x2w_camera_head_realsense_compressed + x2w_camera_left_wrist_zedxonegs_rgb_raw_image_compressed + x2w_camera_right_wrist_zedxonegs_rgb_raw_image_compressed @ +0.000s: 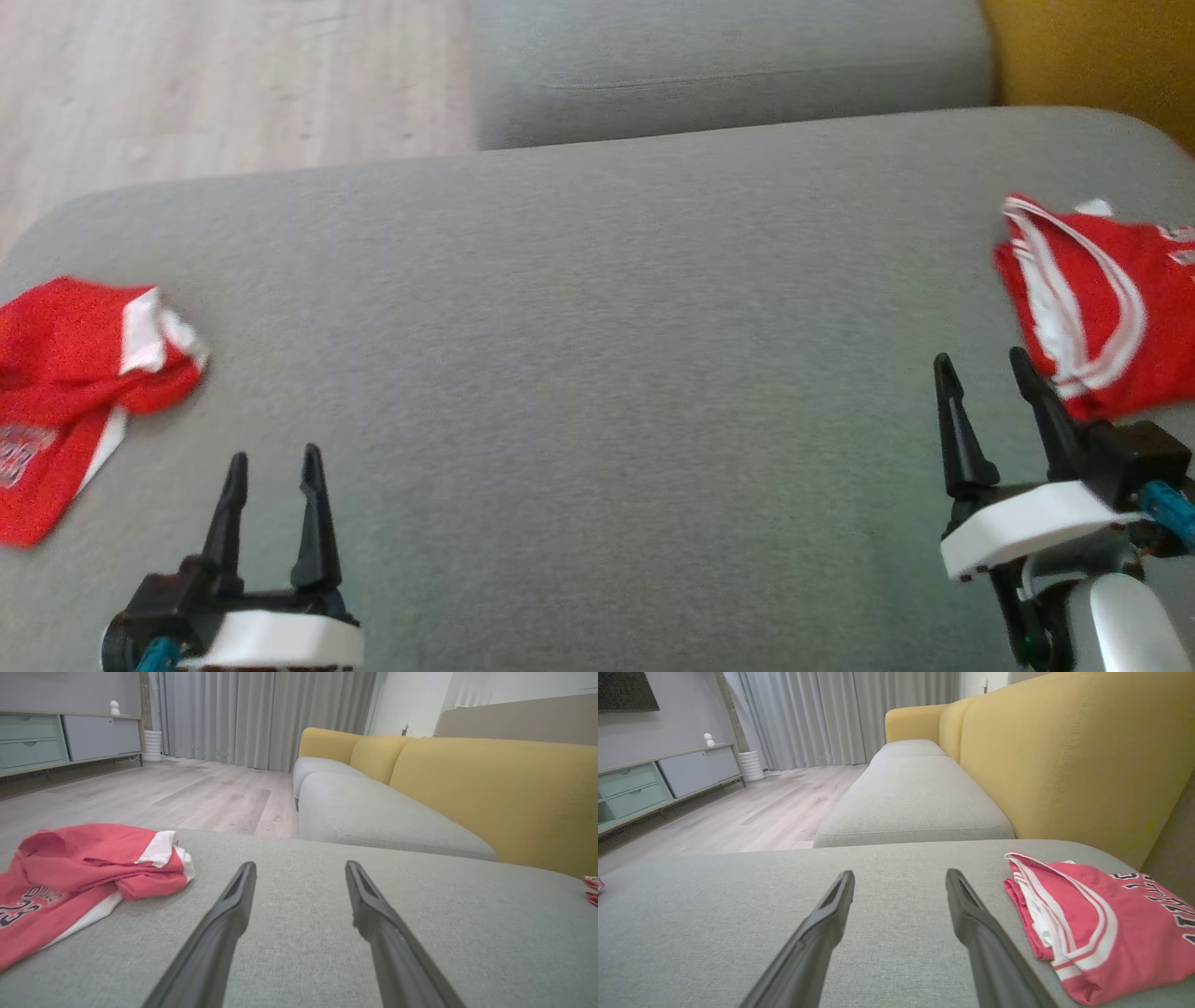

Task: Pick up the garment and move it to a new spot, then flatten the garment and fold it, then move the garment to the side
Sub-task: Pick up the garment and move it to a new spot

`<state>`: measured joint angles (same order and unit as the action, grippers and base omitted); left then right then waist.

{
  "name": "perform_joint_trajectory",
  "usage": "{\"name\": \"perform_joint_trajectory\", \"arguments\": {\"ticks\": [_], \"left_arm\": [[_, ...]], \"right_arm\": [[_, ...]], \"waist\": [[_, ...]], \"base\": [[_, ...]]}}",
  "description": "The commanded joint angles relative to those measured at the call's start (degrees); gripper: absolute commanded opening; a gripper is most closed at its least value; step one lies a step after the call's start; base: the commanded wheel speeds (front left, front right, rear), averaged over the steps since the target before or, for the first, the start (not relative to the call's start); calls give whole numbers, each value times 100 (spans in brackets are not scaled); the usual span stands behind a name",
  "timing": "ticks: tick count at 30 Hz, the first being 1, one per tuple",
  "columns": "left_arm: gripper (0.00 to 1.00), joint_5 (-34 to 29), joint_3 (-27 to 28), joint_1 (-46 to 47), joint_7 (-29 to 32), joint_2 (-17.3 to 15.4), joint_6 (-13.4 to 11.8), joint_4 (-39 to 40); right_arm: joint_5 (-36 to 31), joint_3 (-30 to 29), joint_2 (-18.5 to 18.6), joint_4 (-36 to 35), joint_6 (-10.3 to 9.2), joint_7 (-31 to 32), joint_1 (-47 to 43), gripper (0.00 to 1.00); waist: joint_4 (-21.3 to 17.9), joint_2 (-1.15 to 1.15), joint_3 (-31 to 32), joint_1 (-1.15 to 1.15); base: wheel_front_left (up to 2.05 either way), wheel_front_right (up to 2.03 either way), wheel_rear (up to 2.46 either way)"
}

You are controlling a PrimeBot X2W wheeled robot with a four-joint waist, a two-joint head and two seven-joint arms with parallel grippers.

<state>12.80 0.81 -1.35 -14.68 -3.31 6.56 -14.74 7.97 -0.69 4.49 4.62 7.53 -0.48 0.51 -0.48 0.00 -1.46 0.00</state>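
At nine o'clock lies the crumpled garment [75, 373]: judged light and limp, best pinched at its raised fold. Left hand [273, 455] and right hand [980, 357] stand spread, empty.

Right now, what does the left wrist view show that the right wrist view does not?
Left wrist view, not the right: the crumpled red garment, 23 readable, left of the open left pincer. Right wrist view, not the left: the folded red garment with white stripes, right of the open right pincer, and a dark wall screen. Shared: grey cushion, yellow backrest, curtains, wood floor; each catches a red sliver of the other garment at its edge.
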Motion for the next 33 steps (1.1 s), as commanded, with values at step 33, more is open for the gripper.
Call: {"name": "perform_joint_trajectory", "arguments": {"ticks": [33], "left_arm": [[100, 320, 440, 211, -6, -14, -51, 416]], "right_arm": [[-50, 473, 17, -48, -4, 153, 172, 100]], "waist": [[2579, 0, -231, 0]], "base": [[0, 0, 0]]}}
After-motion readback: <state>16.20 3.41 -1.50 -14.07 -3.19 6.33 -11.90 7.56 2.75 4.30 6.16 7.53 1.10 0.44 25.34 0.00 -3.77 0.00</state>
